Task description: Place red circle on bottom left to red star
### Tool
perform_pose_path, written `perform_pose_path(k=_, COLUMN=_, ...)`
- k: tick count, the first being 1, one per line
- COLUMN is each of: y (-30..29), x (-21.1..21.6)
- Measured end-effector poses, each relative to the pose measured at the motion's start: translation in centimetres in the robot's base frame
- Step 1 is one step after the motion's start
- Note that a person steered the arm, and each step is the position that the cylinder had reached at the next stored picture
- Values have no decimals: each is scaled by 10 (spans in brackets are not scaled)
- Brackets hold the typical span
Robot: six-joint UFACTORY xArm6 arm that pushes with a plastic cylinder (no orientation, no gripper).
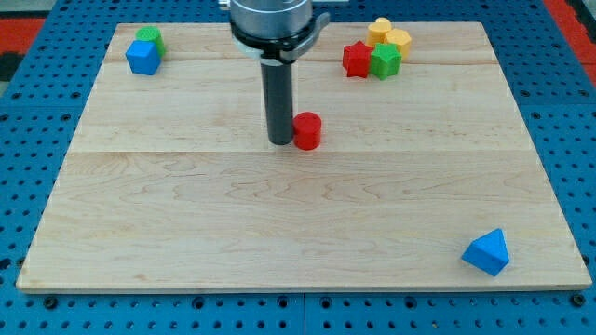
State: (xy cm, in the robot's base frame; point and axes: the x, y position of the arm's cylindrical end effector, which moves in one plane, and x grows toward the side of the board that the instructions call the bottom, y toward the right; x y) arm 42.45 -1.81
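The red circle (307, 130) is a short red cylinder just above the board's middle. My tip (280, 140) stands right against its left side, touching or nearly so. The red star (357, 59) lies near the view's top, right of centre, up and to the right of the circle. It sits tight against a green star (386, 60). The rod rises from the tip to the arm's round mount at the view's top edge.
Two yellow blocks (389, 35) sit just above the green star. A blue block (142, 58) with a green block (149, 38) behind it sits at the top left. A blue triangle (488, 252) lies at the bottom right. The wooden board (186, 233) ends in blue pegboard all round.
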Motion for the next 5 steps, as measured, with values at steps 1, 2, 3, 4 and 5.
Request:
perform_pose_path(k=1, y=4, x=26)
perform_pose_path(k=2, y=28, x=9)
perform_pose_path(k=3, y=57, x=-18)
perform_pose_path(k=4, y=73, x=-51)
perform_pose_path(k=5, y=68, x=-51)
